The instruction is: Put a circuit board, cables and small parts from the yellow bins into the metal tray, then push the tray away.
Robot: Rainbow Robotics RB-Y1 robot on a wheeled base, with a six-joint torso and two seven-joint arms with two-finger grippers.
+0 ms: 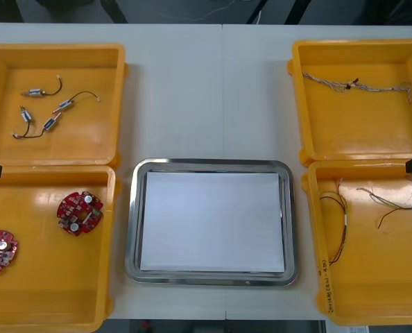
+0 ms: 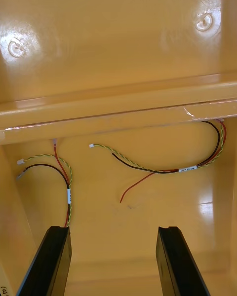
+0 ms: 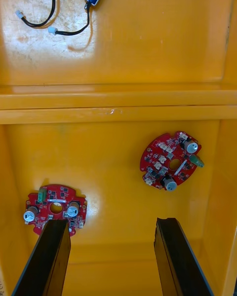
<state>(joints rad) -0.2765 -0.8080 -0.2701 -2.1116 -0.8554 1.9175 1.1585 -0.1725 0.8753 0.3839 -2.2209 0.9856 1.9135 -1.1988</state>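
In the front view we see the metal tray (image 1: 132, 229) at the middle of the bench (image 1: 192, 90), white inside with nothing in it, so we judge that no piece has been placed yet; two round red circuit boards (image 1: 80, 212) lie in the near left bin (image 1: 46, 291), small metal parts (image 1: 64, 105) on black leads in the far left bin (image 1: 88, 143), a twisted cable (image 1: 355, 85) in the far right bin (image 1: 358, 132), and red and yellow cables (image 1: 345, 219) in the near right bin (image 1: 372, 291). In the right wrist view the right pincer (image 2: 113, 232) hangs wide open and empty over that bin's floor, touching nothing; one cable bundle runs straight ahead from one finger's tip, well placed for a pinch, while the longer one stretches across, parallel to the line between the fingers, so gripping it would call for a turn. In the left wrist view the left pincer (image 3: 112, 222) is also wide and empty above the boards: one board sits right at one finger's tip, partly hidden behind it, and the other lies ahead of the opposite finger, apart from it. A round board has no long axis, and we judge the left arm the nearer for it
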